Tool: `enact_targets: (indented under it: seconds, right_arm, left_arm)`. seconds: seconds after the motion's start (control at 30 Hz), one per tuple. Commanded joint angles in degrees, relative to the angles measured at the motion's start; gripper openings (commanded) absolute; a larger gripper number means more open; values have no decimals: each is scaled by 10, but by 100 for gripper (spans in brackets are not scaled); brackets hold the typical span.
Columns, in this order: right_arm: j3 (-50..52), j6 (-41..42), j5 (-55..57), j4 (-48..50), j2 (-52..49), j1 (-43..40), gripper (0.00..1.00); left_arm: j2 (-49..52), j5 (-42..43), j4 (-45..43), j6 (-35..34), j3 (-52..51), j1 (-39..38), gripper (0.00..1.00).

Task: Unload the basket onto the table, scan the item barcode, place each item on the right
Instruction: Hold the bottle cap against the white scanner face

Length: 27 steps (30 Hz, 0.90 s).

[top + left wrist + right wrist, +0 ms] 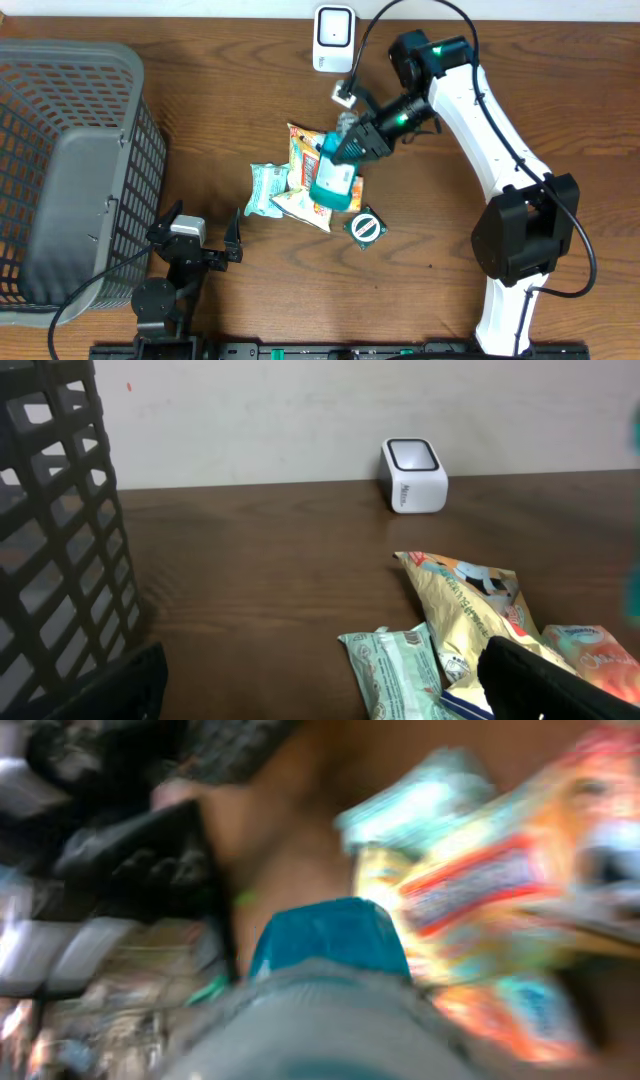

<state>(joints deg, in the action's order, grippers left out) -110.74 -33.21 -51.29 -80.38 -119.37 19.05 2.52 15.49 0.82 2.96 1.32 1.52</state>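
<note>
The wooden table (250,90) fills the overhead view. A grey plastic basket (60,170) takes the left side of that frame, and its lattice wall also stands at the left edge of the left wrist view.

The white right arm (490,130) rises from the lower right of the overhead frame, bends at the upper right and reaches down-left toward the centre. In the centre lies a loose pile of snack packets: a yellow packet (303,148) on top of the pile, and a mint-green packet (267,190) touching it on the left.

The left gripper (203,220) is at the lower left of the overhead frame, just beside the basket and apart from the pile. Its jaws stand wide apart and nothing is between them.

The right gripper (348,148) is clenched on the upper end of the teal container (335,182), the task's thing. The container is tilted and hangs down-left from the fingers, over the right part of the pile. In the right wrist view, which is very blurred, its teal end shows at the centre.

The white scanner (332,38) stands at the top centre of the overhead frame, well apart from the container, above it and slightly left. A square dark-green object (365,227) lies just below-right of the container.
</note>
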Motion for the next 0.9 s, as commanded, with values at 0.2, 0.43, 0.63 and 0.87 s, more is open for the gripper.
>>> enact_targets:
  seconds: [0.2,0.43,0.63,0.87]
  right_arm:
    - [-10,350,516,139,43,66,1]
    - [-10,351,743,235,40,125,2]
    - [-10,341,866,363,38,133,2]
    - [-10,237,966,576,-31,134,1]
  left_arm:
    - [2,-1,17,-3,-11,3,98]
    - [2,-1,17,-3,-11,3,98]
    - [2,-1,17,-3,-11,3,98]
    - [2,-1,17,-3,-11,3,98]
